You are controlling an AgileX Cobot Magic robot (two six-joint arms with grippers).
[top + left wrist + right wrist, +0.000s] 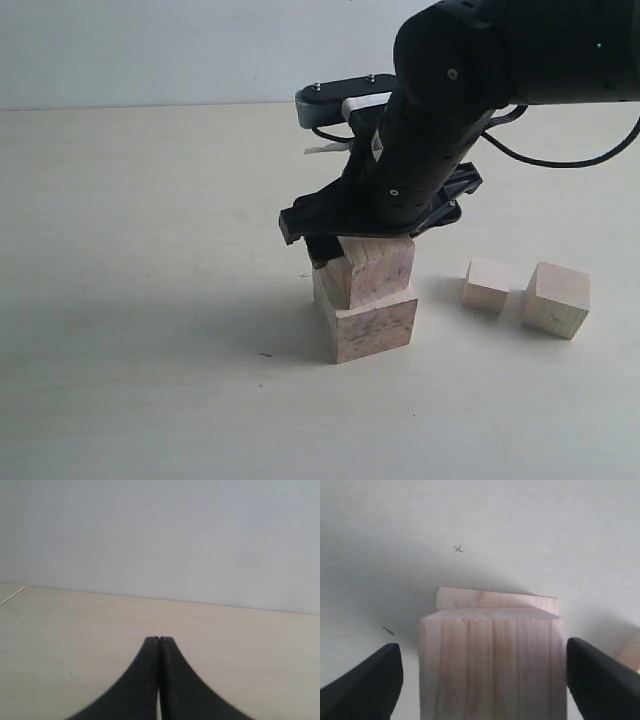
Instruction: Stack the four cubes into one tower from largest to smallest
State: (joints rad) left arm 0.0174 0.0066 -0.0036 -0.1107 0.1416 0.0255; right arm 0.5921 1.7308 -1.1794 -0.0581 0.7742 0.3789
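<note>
Tower (366, 300): two high | right hand (482, 652) spread astride upper cube (380, 268)

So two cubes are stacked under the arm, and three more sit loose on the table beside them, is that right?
Not quite: only two sit loose, a small pale cube and a bigger cube, beside the stacked pair. The exterior view shows it.

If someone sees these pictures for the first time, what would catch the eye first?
The black right arm dominates the middle, its fingers open on either side of a speckled cube that sits on the larger speckled cube. To the right, the smallest cube and a bigger pale cube lie on the table.
</note>
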